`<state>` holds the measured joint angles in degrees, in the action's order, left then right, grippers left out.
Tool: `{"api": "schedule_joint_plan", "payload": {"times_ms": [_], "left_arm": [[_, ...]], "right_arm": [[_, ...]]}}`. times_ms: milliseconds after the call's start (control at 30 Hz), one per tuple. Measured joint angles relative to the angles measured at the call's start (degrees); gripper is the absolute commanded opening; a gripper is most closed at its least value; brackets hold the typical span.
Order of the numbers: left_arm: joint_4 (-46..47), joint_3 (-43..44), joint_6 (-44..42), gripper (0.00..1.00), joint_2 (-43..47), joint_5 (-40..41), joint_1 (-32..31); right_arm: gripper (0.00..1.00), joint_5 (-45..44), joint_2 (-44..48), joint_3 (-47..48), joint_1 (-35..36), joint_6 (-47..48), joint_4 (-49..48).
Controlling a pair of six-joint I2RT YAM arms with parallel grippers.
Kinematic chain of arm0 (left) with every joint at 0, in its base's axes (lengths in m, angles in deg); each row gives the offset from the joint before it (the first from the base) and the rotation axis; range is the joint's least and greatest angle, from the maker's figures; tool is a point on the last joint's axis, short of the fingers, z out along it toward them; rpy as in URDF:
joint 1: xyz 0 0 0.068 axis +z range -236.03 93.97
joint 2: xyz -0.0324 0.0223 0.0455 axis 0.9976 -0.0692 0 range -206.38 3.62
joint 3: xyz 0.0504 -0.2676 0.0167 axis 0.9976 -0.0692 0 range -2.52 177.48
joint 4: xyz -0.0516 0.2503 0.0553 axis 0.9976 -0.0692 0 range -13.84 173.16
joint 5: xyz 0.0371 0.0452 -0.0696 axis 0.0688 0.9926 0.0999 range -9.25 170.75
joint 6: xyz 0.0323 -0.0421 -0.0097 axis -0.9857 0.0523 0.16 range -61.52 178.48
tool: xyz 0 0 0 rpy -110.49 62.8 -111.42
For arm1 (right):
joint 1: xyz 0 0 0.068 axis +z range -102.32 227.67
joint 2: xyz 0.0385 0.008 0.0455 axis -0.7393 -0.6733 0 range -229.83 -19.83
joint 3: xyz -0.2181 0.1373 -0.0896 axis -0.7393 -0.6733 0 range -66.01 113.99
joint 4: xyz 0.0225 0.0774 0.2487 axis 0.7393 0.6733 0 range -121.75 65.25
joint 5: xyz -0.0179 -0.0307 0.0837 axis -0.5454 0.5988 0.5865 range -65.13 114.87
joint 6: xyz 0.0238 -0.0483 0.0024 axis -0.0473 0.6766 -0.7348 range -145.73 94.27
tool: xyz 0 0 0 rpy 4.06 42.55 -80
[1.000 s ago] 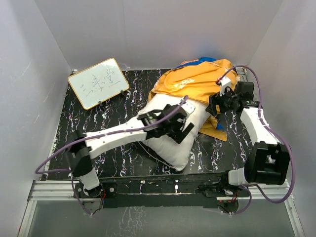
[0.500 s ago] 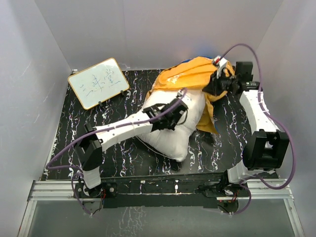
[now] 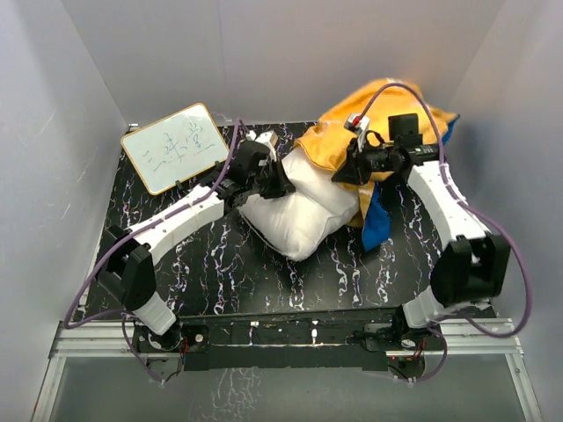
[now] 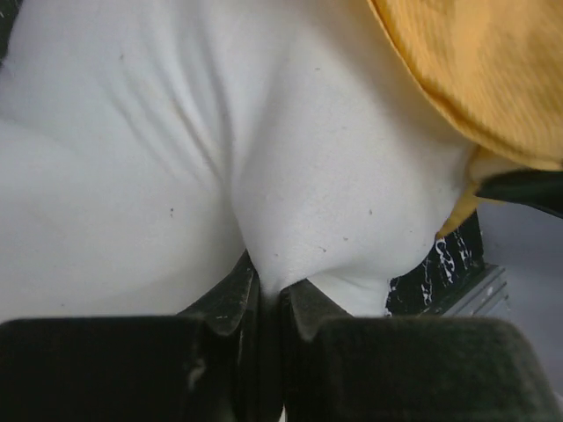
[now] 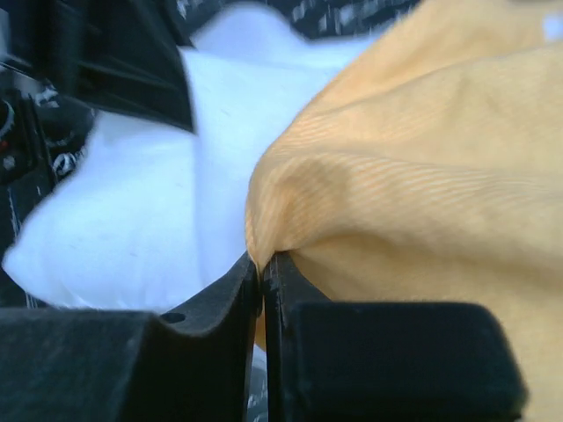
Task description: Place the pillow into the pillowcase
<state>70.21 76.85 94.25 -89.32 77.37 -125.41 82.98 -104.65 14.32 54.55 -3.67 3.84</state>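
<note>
The white pillow lies mid-table, its far right end under the edge of the orange-yellow pillowcase. A blue flap of the case hangs at the right. My left gripper is at the pillow's upper left side. In the left wrist view it is shut on a pinch of the pillow, with the pillowcase at the upper right. My right gripper holds the case's edge above the pillow. In the right wrist view it is shut on a fold of the pillowcase, beside the pillow.
A framed whiteboard with writing leans at the back left of the black marbled table. White walls close in at the back and on both sides. The left arm's cable loops over the table's left part.
Both grippers have shut, the left on the pillow, the right on the pillowcase. The left arm dragged the pillow toward the back. The right arm lifted the case's edge leftward over the pillow's end.
</note>
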Motion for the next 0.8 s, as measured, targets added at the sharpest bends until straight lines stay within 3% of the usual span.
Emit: {"api": "schedule_joint_plan", "payload": {"times_ms": [133,300,400,600,667,800], "left_arm": [[8.92,-9.22,5.68,0.02,1.33,-4.57,1.64],[14.67,-14.93,7.21,0.55,3.3,-8.09,2.12],[14.27,-15.15,4.57,0.71,6.93,-7.45,2.43],[5.7,-9.64,-10.08,0.82,17.0,-4.92,1.31],[2.38,-5.55,-17.75,0.87,18.34,-0.98,-3.32],[-1.81,-1.68,-34.53,0.94,16.41,9.35,-22.1]], "right_arm": [[0.48,-4.07,-9.79,2.78,-0.74,10.6,16.74],[0.73,0.52,-10.73,3.63,-2.64,17.77,29.83],[0.77,2.93,-4.22,3.67,-6.6,18.32,30.14],[0.78,6.71,11.21,0.35,-19.45,13.42,24.72],[0.78,6.78,13.77,-3.28,-23.34,10.78,22.64],[0.77,7.54,13.11,-12.04,-31.45,5.64,19.71]]}}
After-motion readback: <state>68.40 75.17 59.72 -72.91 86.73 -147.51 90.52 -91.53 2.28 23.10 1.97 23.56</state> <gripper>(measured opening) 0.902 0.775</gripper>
